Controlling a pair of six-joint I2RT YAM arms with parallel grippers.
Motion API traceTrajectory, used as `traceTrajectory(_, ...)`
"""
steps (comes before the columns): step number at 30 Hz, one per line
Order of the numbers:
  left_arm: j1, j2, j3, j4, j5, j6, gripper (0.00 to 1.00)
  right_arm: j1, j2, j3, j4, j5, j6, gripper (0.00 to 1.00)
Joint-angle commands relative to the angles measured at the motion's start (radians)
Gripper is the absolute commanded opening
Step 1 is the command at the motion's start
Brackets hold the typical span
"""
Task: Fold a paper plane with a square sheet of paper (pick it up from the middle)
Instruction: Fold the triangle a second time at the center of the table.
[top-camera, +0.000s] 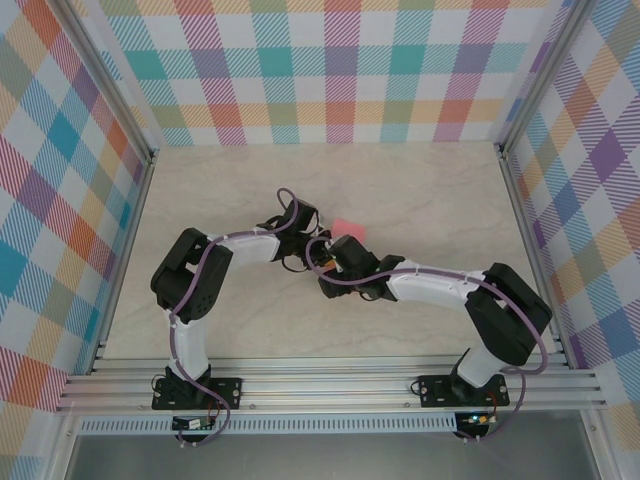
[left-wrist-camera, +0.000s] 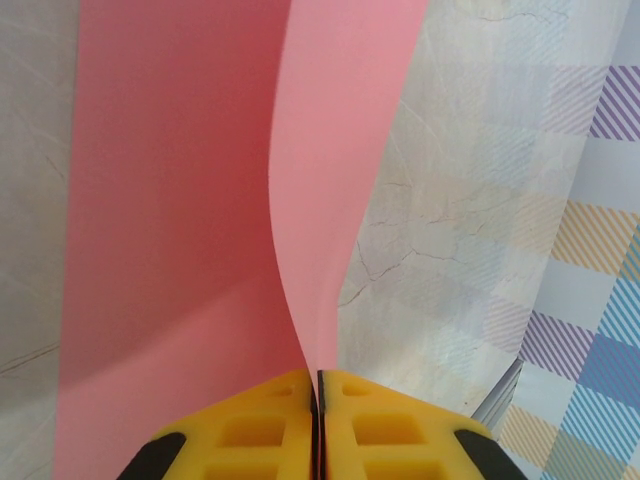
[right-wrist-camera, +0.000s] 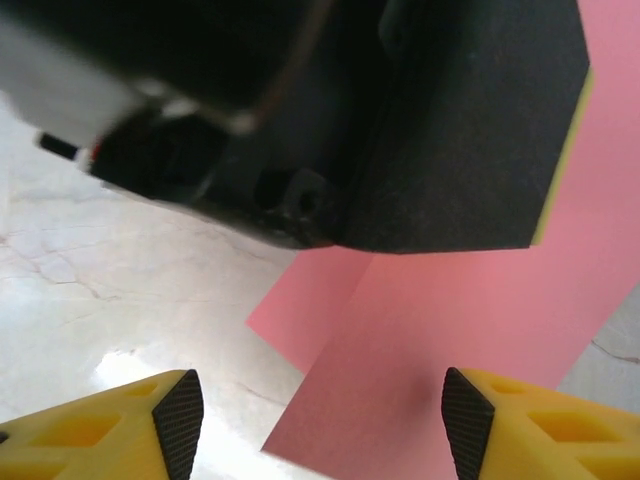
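Note:
The salmon-pink sheet of paper (top-camera: 347, 228) lies at the middle of the table, mostly hidden under the two grippers. In the left wrist view the paper (left-wrist-camera: 180, 200) is partly lifted into a curved flap, and my left gripper (left-wrist-camera: 317, 385) is shut on that flap's edge. My left gripper (top-camera: 300, 240) sits at the sheet. The right wrist view has the paper (right-wrist-camera: 450, 350) lying folded with a crease, the black body of the left gripper above it. My right gripper (right-wrist-camera: 320, 425) is open, its fingers straddling the sheet's near edge.
The pale marble-look table (top-camera: 420, 190) is walled by plaid panels (top-camera: 330, 70) at the back and sides. An aluminium rail (top-camera: 330, 385) runs along the near edge by the arm bases.

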Motion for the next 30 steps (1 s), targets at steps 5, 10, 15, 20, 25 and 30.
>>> traceTrajectory(5,0.011,-0.024,0.024,-0.017,0.024,-0.002,0.09,0.013,0.005,0.018,0.020,0.059,-0.007,0.62)
traceTrajectory(10,0.011,-0.021,0.027,-0.018,0.024,-0.004,0.09,0.013,-0.013,0.010,0.007,0.082,-0.018,0.49)
traceTrajectory(15,0.011,-0.023,0.028,-0.026,0.007,-0.002,0.10,0.014,-0.037,0.000,0.003,0.077,-0.022,0.38)
traceTrajectory(20,0.012,-0.039,0.020,-0.029,-0.027,-0.009,0.16,0.011,-0.045,-0.001,-0.010,0.068,-0.016,0.17)
traceTrajectory(25,0.012,-0.096,-0.003,-0.084,-0.144,-0.013,0.48,-0.015,-0.044,0.016,-0.031,-0.006,-0.018,0.04)
traceTrajectory(30,0.012,-0.168,-0.015,-0.156,-0.271,-0.016,0.61,-0.091,-0.064,0.017,-0.029,-0.157,-0.009,0.00)
